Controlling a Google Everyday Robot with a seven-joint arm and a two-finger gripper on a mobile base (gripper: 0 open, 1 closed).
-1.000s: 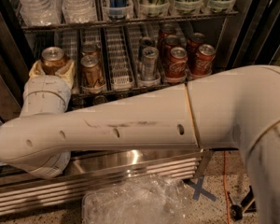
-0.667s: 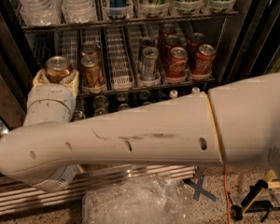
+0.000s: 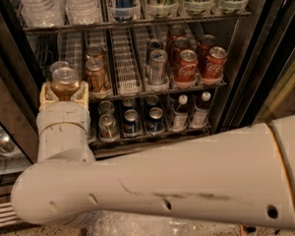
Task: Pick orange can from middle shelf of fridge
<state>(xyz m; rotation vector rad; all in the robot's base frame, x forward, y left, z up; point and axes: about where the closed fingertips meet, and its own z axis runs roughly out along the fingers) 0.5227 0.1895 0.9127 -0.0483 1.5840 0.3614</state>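
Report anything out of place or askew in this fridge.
Nothing spilled or tipped. One orange can sits in the gripper at the left end of the middle shelf; dark scuffs mark the arm.

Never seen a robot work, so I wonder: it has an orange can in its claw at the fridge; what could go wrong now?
The gripper is shut low on the orange can, at the left front of the middle shelf, so the can might tip or slip. A neighbouring orange can stands close to its right; the gripper could knock it while pulling out.
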